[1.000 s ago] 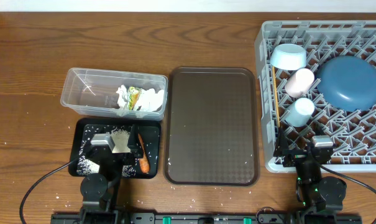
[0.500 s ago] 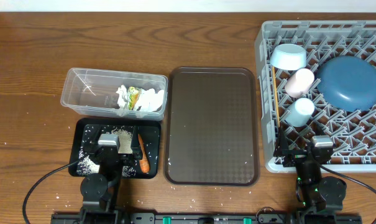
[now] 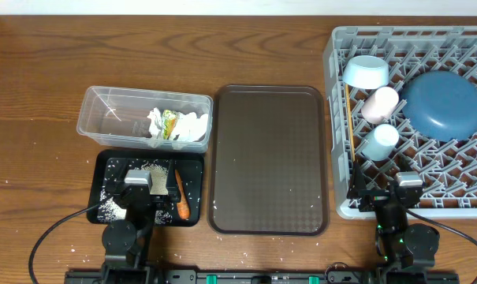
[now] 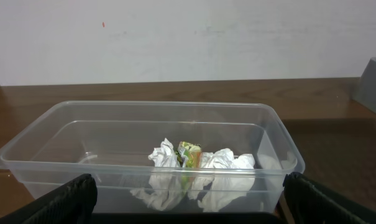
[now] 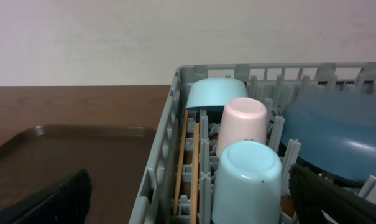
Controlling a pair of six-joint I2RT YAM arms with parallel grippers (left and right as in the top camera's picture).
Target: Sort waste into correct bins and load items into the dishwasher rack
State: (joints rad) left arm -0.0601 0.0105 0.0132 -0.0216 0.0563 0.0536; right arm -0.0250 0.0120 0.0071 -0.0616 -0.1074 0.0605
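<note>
On the shallow black tray [image 3: 192, 164], beside the wide-open, empty left end effector [image 3: 149, 188], a small carrot [image 3: 180, 207] is seen: judged light, firm, tapered, best pinched mid-length; the right end effector [image 3: 382, 196] is equally open, empty.

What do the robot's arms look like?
The left end effector and right end effector are black, each topped with a small silver-grey block. The arms below are black too, with rounded joints. A thin black cable loops out from each one, and the right arm shows tiny green lights.
</note>
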